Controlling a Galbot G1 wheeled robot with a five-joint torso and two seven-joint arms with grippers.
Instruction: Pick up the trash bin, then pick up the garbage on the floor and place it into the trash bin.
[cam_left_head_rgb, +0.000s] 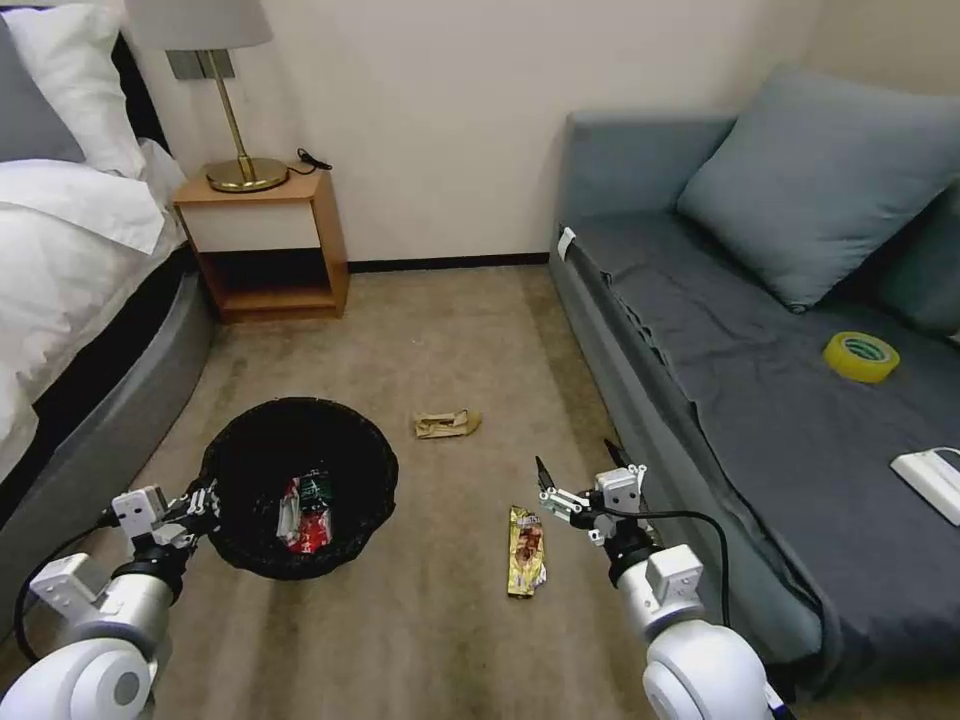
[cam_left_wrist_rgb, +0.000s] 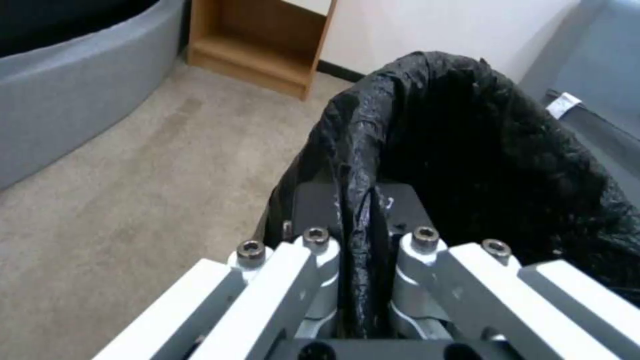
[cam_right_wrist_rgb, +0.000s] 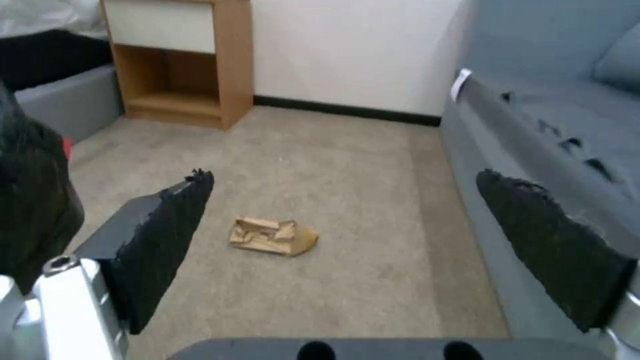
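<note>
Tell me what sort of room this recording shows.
Most likely a bedroom or hotel room: a bed with white linen, a wooden nightstand carrying a brass lamp, and a grey sofa by the wall, all on beige carpet.

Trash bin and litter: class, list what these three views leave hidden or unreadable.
- Head view: the trash bin base is hidden by its black bag.
- Head view: print on the gold-brown wrapper is too small to read; the litter in the bin is bunched together, so it can't be counted.
- Left wrist view: the bin's inside is dark; the left gripper covers the pinched rim.
- Right wrist view: the right gripper, open, frames the tan paper; its underside is unseen.
</note>
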